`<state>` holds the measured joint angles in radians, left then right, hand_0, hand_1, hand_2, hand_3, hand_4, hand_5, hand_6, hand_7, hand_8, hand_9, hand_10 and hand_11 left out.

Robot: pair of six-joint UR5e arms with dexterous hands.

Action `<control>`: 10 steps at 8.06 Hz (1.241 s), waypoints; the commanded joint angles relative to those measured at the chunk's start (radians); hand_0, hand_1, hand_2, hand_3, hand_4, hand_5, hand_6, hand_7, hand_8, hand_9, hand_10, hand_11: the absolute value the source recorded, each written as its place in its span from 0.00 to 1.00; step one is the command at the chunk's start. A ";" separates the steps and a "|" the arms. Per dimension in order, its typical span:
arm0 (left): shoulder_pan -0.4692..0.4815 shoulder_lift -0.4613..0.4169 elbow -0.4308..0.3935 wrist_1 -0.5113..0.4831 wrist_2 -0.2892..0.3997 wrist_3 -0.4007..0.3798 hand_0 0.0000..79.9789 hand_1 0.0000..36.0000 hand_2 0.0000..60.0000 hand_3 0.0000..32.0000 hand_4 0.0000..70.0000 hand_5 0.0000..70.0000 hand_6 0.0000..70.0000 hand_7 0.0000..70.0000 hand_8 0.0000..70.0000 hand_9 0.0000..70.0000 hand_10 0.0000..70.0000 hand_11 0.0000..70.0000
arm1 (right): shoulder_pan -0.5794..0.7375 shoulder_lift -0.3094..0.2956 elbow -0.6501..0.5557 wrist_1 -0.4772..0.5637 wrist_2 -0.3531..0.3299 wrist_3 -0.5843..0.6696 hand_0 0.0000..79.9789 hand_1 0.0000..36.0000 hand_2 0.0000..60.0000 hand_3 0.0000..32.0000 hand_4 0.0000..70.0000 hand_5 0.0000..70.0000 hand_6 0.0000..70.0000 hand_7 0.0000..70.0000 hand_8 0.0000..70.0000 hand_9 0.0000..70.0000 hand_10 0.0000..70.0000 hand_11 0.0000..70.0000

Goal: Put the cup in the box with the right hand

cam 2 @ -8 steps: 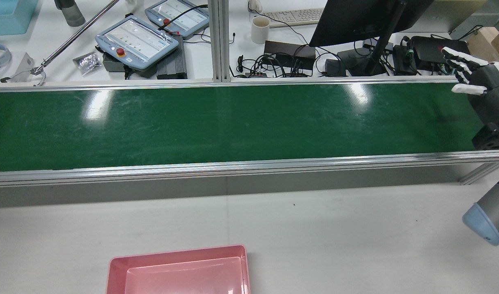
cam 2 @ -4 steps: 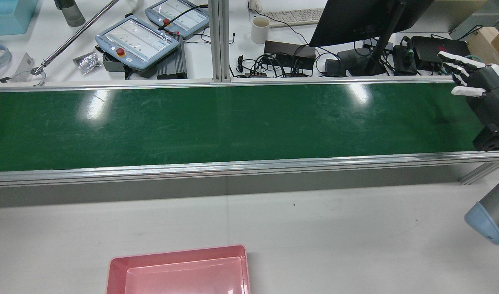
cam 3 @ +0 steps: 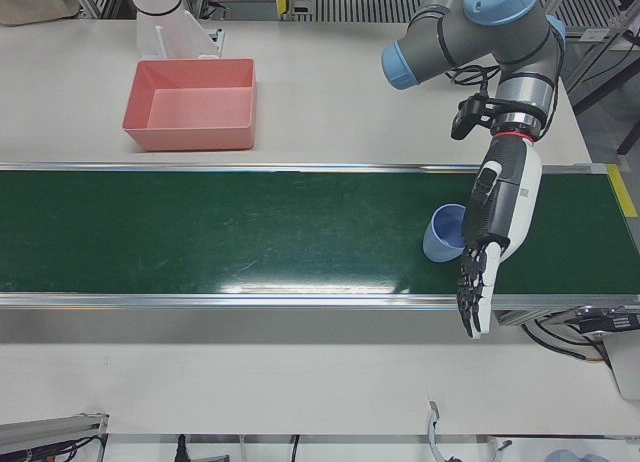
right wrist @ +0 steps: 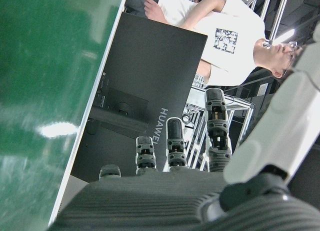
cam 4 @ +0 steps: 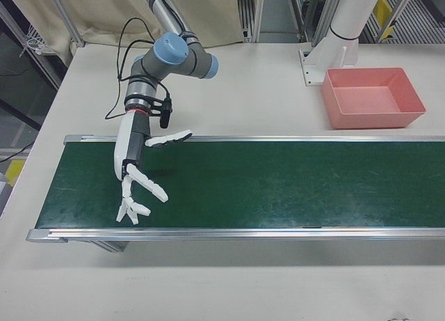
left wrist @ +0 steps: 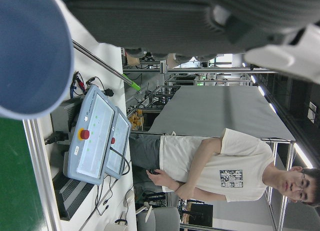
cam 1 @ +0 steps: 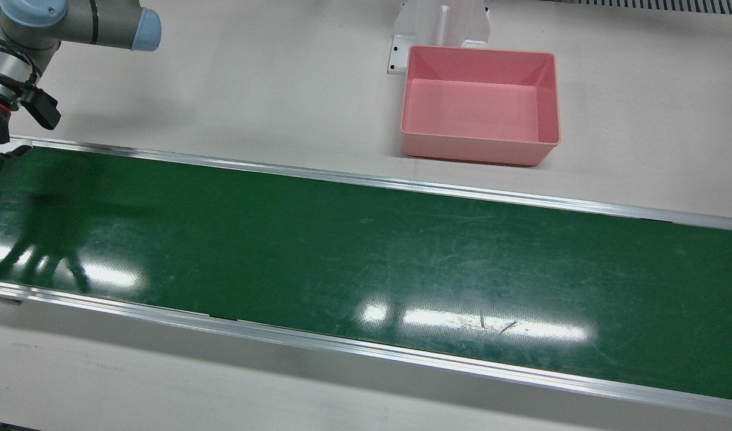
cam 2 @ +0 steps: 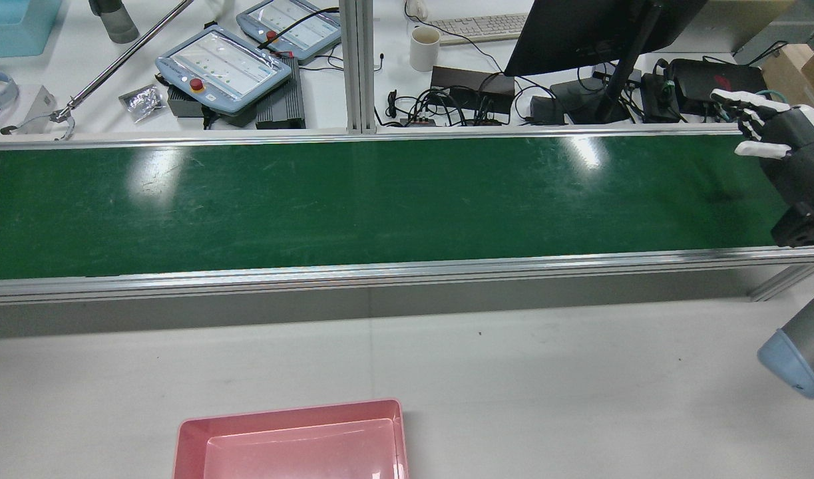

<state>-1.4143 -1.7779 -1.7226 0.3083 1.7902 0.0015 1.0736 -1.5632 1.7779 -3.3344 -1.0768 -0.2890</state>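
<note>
In the right-front view, the right hand [cam 4: 131,162], white-shelled with dark joints, hangs over the left end of the glossy green conveyor belt [cam 4: 278,189]. Its fingers [cam 4: 132,208] are spread wide and point toward the near aluminium rail [cam 4: 208,233]; the thumb juts out sideways over the far rail. It grasps nothing. To the right of this hand we see the belt surface run bare and flat to the view's edge, scuffed and reflecting the ceiling lights. The smooth pink rectangular plastic box [cam 4: 372,99] sits on the matte white table [cam 4: 264,92] beyond the far rail, near the right edge, its top open and its sloping walls clear on all sides but the rear, where a white pedestal [cam 4: 334,36] stands just beside it.

In the left-front view, the same box [cam 3: 190,107] lies at the left. Well apart from it, toward the right end of the belt, the light blue round cup [cam 3: 443,234] stands upright on the green surface, mouth up, about midway between the two rails. The left hand [cam 3: 497,217] hangs just beside the cup on its right, partly covering it, fingers extended past the near rail and holding nothing. We cannot tell whether the hand touches the cup.
</note>
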 commanded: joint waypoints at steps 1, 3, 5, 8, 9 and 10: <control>0.000 0.000 0.000 0.000 0.000 0.000 0.00 0.00 0.00 0.00 0.00 0.00 0.00 0.00 0.00 0.00 0.00 0.00 | -0.004 0.000 -0.005 0.000 0.000 -0.002 0.57 0.04 0.00 0.22 0.45 0.03 0.10 0.59 0.12 0.27 0.00 0.00; 0.000 0.000 0.000 0.000 0.000 0.000 0.00 0.00 0.00 0.00 0.00 0.00 0.00 0.00 0.00 0.00 0.00 0.00 | -0.007 0.015 -0.008 0.001 0.000 -0.012 0.57 0.03 0.00 0.15 0.48 0.02 0.10 0.60 0.13 0.27 0.00 0.00; 0.000 0.000 0.000 0.000 0.000 0.000 0.00 0.00 0.00 0.00 0.00 0.00 0.00 0.00 0.00 0.00 0.00 0.00 | -0.009 0.032 -0.009 0.001 0.000 -0.021 0.57 0.03 0.00 0.12 0.52 0.02 0.11 0.63 0.13 0.28 0.00 0.00; 0.000 0.000 0.002 0.000 0.000 0.000 0.00 0.00 0.00 0.00 0.00 0.00 0.00 0.00 0.00 0.00 0.00 0.00 | -0.018 0.124 -0.078 0.001 0.000 -0.062 0.56 0.02 0.00 0.06 0.56 0.02 0.11 0.65 0.13 0.28 0.00 0.00; 0.000 0.000 0.002 0.000 0.000 0.000 0.00 0.00 0.00 0.00 0.00 0.00 0.00 0.00 0.00 0.00 0.00 0.00 | -0.027 0.143 -0.103 0.001 0.000 -0.062 0.56 0.02 0.00 0.06 0.59 0.02 0.12 0.67 0.13 0.29 0.00 0.00; 0.000 0.000 0.002 0.000 0.000 0.000 0.00 0.00 0.00 0.00 0.00 0.00 0.00 0.00 0.00 0.00 0.00 0.00 | -0.030 0.147 -0.106 0.001 0.001 -0.067 0.56 0.02 0.00 0.08 0.56 0.02 0.11 0.65 0.13 0.28 0.00 0.00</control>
<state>-1.4143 -1.7779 -1.7213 0.3083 1.7901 0.0015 1.0537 -1.4483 1.7069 -3.3333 -1.0769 -0.3459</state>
